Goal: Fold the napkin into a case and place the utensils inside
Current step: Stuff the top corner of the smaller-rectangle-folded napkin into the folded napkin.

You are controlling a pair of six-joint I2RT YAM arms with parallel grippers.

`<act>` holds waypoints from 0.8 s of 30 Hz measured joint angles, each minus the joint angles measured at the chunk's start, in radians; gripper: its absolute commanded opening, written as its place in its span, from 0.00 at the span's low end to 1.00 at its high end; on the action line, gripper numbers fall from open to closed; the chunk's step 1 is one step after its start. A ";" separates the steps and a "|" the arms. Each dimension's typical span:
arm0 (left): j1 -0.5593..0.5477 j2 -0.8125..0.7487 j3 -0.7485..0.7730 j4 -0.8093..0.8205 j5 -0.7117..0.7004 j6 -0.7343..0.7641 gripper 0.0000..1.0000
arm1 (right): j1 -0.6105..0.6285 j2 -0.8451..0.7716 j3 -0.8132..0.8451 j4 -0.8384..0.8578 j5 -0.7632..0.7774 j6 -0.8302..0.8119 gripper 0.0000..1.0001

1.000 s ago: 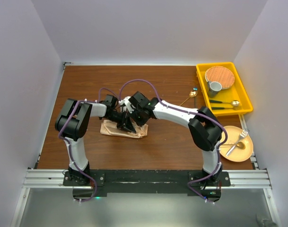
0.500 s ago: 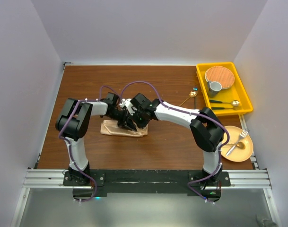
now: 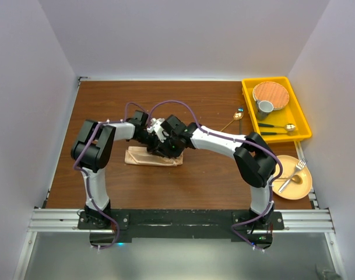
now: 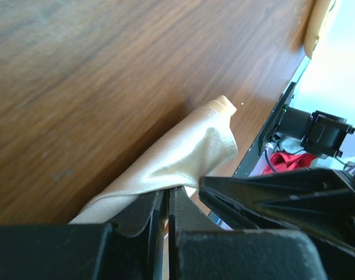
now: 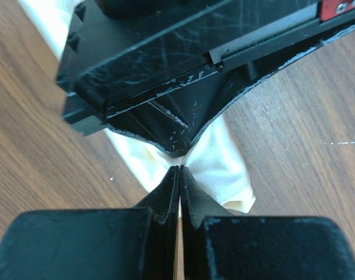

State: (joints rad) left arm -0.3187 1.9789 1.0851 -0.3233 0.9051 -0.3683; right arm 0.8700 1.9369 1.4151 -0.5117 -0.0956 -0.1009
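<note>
The peach satin napkin point(image 3: 140, 157) lies folded into a narrow layered strip on the brown table, left of centre. Both grippers meet over its far right part. My left gripper point(image 3: 150, 142) is shut on a fold of the napkin point(image 4: 189, 151), with its tips point(image 4: 167, 195) pinching the cloth edge. My right gripper point(image 3: 164, 147) faces it, its tips point(image 5: 178, 169) shut on the napkin point(image 5: 227, 157). A gold spoon with a blue part point(image 3: 237, 117) lies on the table. A silver fork point(image 3: 292, 175) rests on the yellow plate point(image 3: 305, 188).
A yellow tray point(image 3: 250, 108) at the back right holds a wood-toned plate point(image 3: 269, 93), a grey cup point(image 3: 264, 107) and a gold spoon with a dark handle point(image 3: 276, 128). The left gripper's black body point(image 5: 165, 70) fills the top of the right wrist view.
My left gripper has moved a little away from the arm bases, still pinching the cloth. The napkin now lies flatter and narrower.
</note>
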 measured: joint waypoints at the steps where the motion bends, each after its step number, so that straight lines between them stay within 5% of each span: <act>1: 0.000 0.006 0.002 0.000 -0.002 -0.006 0.00 | 0.000 0.000 0.000 0.002 0.000 -0.001 0.00; 17: 0.018 0.016 0.001 0.054 0.008 -0.017 0.32 | -0.029 0.055 -0.030 0.061 0.006 0.002 0.00; 24: 0.052 -0.035 -0.005 0.037 0.006 0.019 0.39 | -0.033 0.055 -0.032 0.064 0.006 0.003 0.00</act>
State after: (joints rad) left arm -0.2668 1.9442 1.0798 -0.2867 0.9108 -0.3496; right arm 0.8368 1.9919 1.3834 -0.4473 -0.0898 -0.0982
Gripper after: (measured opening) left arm 0.366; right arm 0.007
